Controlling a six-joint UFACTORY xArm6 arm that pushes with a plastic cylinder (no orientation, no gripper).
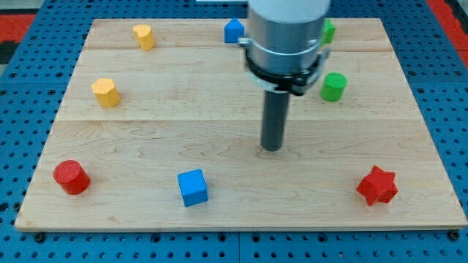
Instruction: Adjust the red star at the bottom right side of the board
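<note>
Pale wooden board, blue pegboard around, red star

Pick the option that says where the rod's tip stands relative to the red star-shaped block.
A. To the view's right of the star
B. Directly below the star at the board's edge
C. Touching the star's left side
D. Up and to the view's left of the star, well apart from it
D: my tip rests on bare wood mid-board, while the red star-shaped block sits apart near the view's bottom right corner.

A robotics lab bench. A pale wooden board lies on blue perforated pegboard, the board's edges framed by it.
</note>
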